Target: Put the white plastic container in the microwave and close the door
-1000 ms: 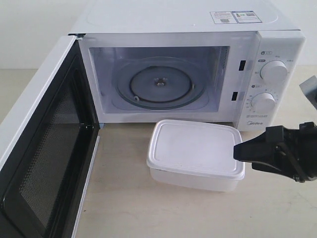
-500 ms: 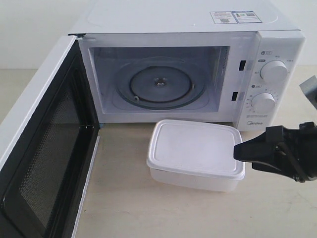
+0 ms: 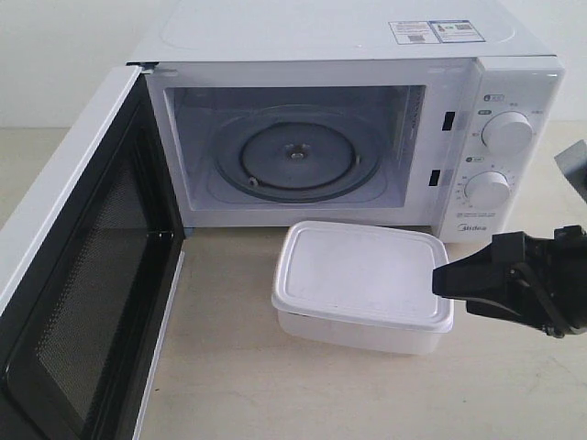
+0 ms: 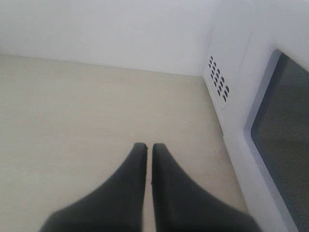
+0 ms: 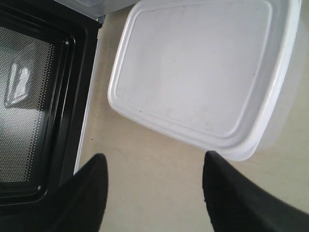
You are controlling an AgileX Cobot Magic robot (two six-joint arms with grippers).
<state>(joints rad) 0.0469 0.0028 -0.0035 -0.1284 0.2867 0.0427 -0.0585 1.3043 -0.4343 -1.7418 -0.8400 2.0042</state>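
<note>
Nothing has shifted: the right gripper [image 3: 442,279], jaws spread and empty, sits centre-right beside the white plastic container [image 3: 358,275]. The left gripper [image 4: 148,149] is pinched together, holding nothing.

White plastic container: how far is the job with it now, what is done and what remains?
Done: the door stands wide open and the turntable in the microwave is bare. In hand: the right gripper, open, faces the white plastic container on the table, not gripping it. Left: grip it, set it inside, shut the door. The left gripper is shut beside the door's outer face.
</note>
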